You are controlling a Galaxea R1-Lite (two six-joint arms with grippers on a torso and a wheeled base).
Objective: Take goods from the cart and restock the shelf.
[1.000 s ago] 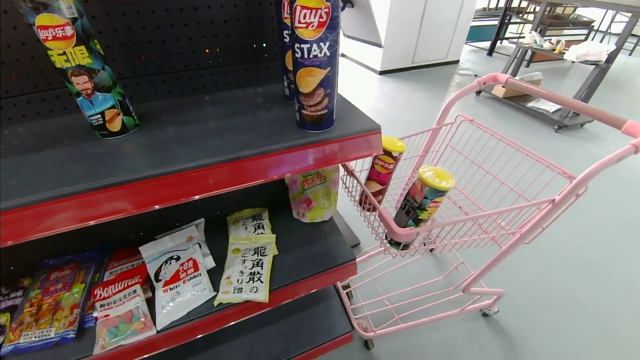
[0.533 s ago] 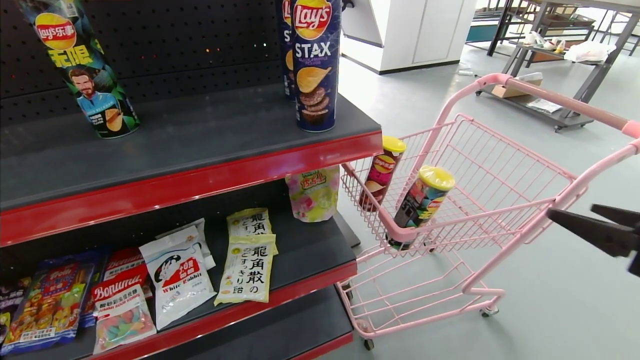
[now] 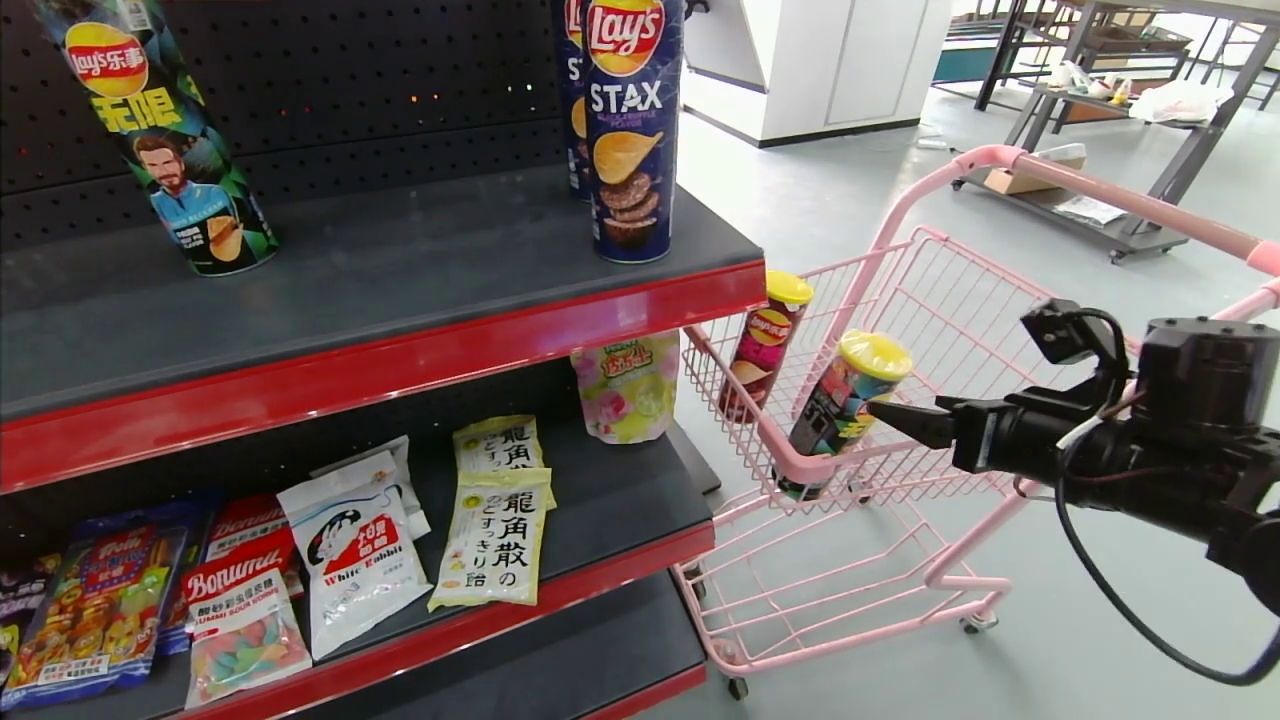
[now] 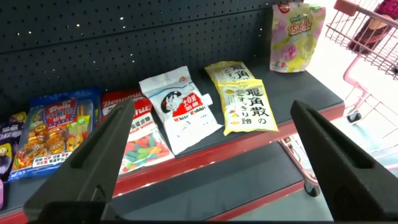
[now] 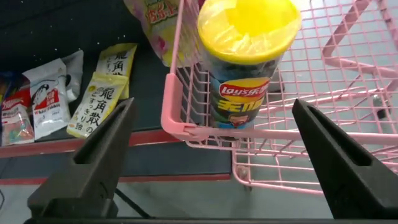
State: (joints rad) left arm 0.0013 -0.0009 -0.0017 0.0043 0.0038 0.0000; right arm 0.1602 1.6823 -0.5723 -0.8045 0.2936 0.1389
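Right claw [image 3: 893, 413] wide open just short of yellow-lidded dark chip can [image 3: 845, 400]: off-centre approach could snag pink wire cart [image 3: 790, 465] rim, toppling can.

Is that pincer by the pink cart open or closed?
Open: the right pincer has its two fingers wide apart, not yet around the yellow-lidded can.

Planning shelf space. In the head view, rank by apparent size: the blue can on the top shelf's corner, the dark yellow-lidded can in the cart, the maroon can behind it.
1. blue can, top cropped.
2. dark yellow-lidded can.
3. maroon can, slimmer-looking but farther off, so true sizes may match.
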